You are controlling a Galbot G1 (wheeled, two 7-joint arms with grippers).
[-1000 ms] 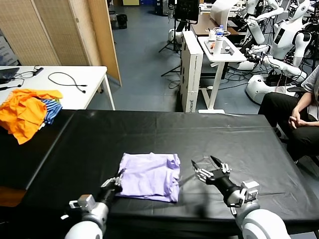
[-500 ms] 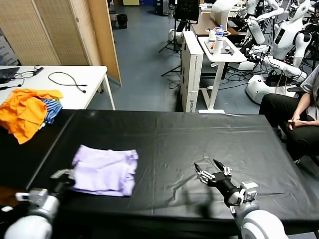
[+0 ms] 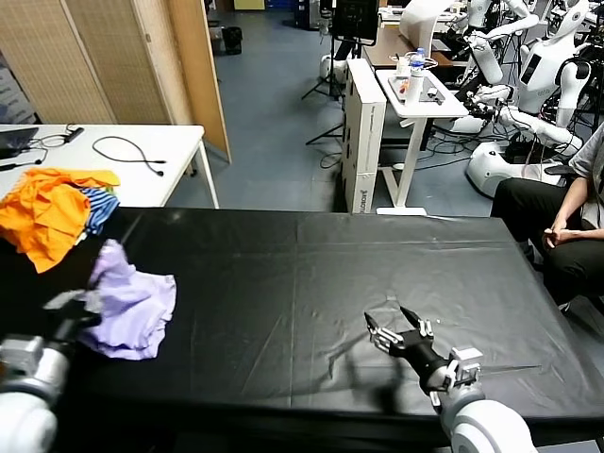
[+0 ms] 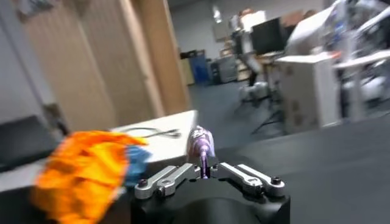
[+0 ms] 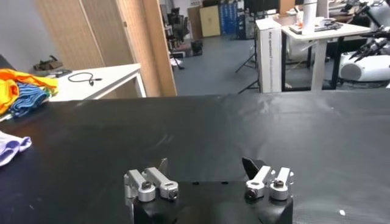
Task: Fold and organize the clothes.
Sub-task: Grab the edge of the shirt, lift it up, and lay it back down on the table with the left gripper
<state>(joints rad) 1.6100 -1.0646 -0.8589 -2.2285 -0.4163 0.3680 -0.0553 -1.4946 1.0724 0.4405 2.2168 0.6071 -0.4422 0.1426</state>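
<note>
The pale lavender T-shirt (image 3: 132, 302), folded but bunched, hangs from my left gripper (image 3: 83, 311) at the table's left edge. In the left wrist view the gripper (image 4: 204, 171) is shut on a thin fold of the T-shirt (image 4: 200, 143). A corner of the T-shirt also shows in the right wrist view (image 5: 11, 148). My right gripper (image 3: 396, 332) is open and empty, low over the black table (image 3: 311, 274) at front right; its jaws stand wide apart in the right wrist view (image 5: 207, 167).
An orange garment (image 3: 47, 212) with a blue-striped cloth (image 3: 97, 206) lies on the white side table (image 3: 151, 165) at far left, beside a black cable (image 3: 127, 151). A seated person (image 3: 557, 212), white carts and other robots are beyond the table's right side.
My left gripper has dragged the T-shirt from the table's front middle far to the left edge and lifted it, so it now bunches. The right gripper stayed nearly still, open.
</note>
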